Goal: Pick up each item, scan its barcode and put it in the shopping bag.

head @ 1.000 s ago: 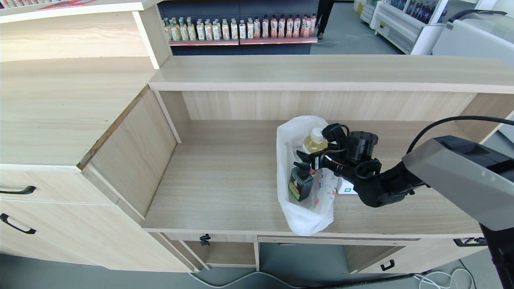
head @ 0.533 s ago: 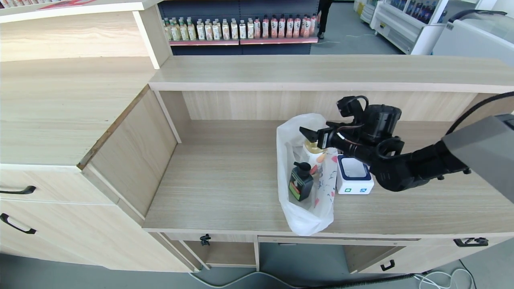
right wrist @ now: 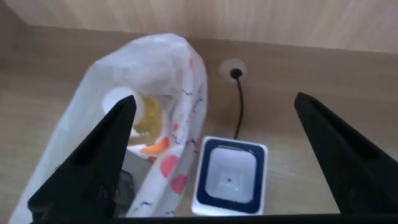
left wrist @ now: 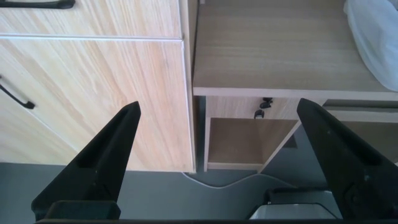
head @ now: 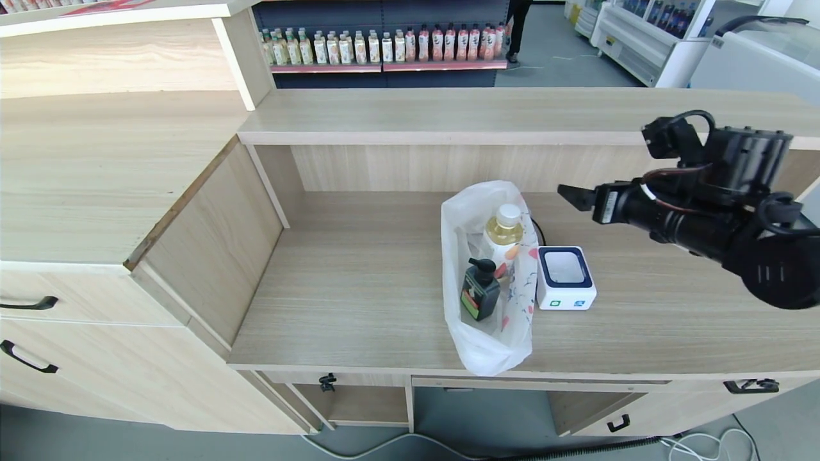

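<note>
A white plastic shopping bag [head: 487, 333] stands open on the counter's lower shelf. Inside it are a yellow bottle with a white cap [head: 504, 229] and a dark pump bottle [head: 479, 292]. The white barcode scanner [head: 565, 279] sits just right of the bag. My right gripper [head: 576, 197] hangs open and empty above the shelf, up and to the right of the scanner. The right wrist view looks down on the bag [right wrist: 93, 124], the yellow bottle [right wrist: 142, 112] and the scanner [right wrist: 230, 174]. My left gripper [left wrist: 217, 162] is open and empty, low in front of the counter's front edge.
A raised counter top [head: 512, 115] overhangs the back of the shelf. Side panels close the shelf on the left [head: 218, 243]. The scanner's cable [right wrist: 239, 106] runs to a hole in the shelf. Drawers [left wrist: 93, 93] and an open cubby [left wrist: 249, 143] lie below the front edge.
My right gripper has come away from the yellow bottle in the bag, rising and drawing back to the right. The bottle stays in the bag, and the scanner has come into sight.
</note>
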